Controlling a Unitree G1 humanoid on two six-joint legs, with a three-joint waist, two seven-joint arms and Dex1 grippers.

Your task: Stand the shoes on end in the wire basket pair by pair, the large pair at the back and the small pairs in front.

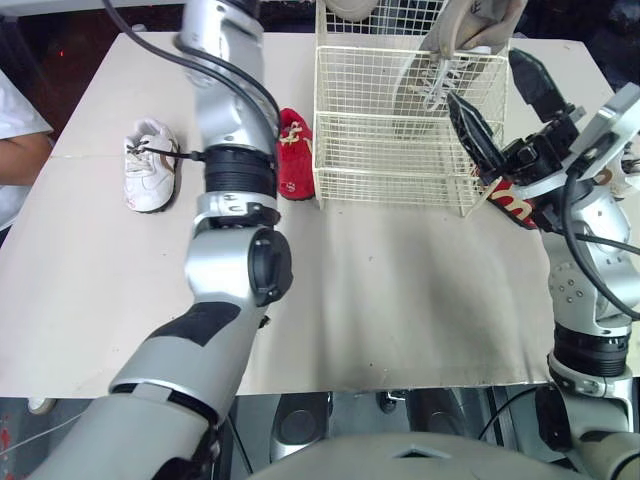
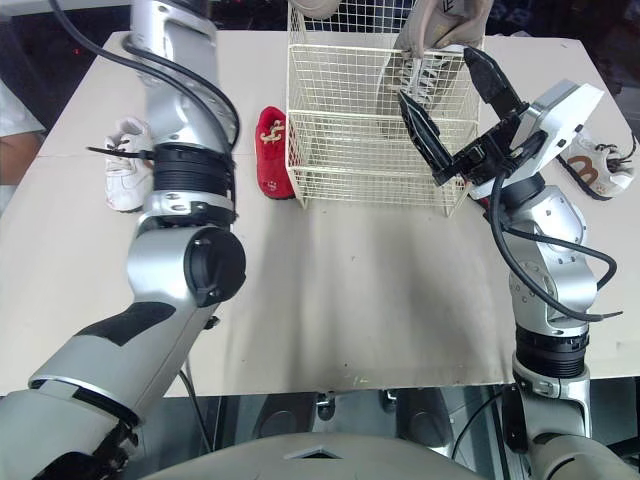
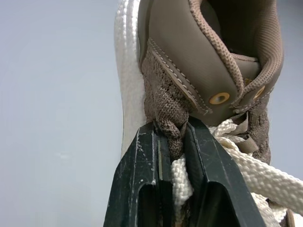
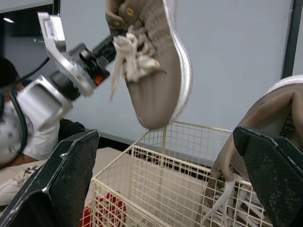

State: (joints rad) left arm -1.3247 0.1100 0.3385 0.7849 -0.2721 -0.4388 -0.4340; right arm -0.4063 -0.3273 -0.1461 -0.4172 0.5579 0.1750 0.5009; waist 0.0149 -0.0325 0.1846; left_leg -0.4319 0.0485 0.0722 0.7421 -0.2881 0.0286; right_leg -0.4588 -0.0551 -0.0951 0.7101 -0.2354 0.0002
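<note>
The left pincer (image 3: 173, 130) was clamped on the tongue and lace of a large grey-brown shoe (image 3: 189, 71), holding it in the air above the back left part of the wire basket (image 1: 400, 160), toe hanging down. Its mate (image 1: 450, 60) already stood on end against the basket's back right side, laces facing forward. The right pincer (image 2: 437, 75) hovered at the basket's front right corner with its fingers spread wide apart, gripping nothing. On the bench (image 1: 400, 300), a small red shoe (image 1: 293, 152) lay just beside the basket's left wall, and a small white shoe (image 1: 150, 165) lay farther to the left. Another small white shoe with brown markings (image 2: 595, 165) lay to the right of the basket, behind the right arm. A person's white sleeve (image 1: 15, 110) showed at the bench's left edge.
</note>
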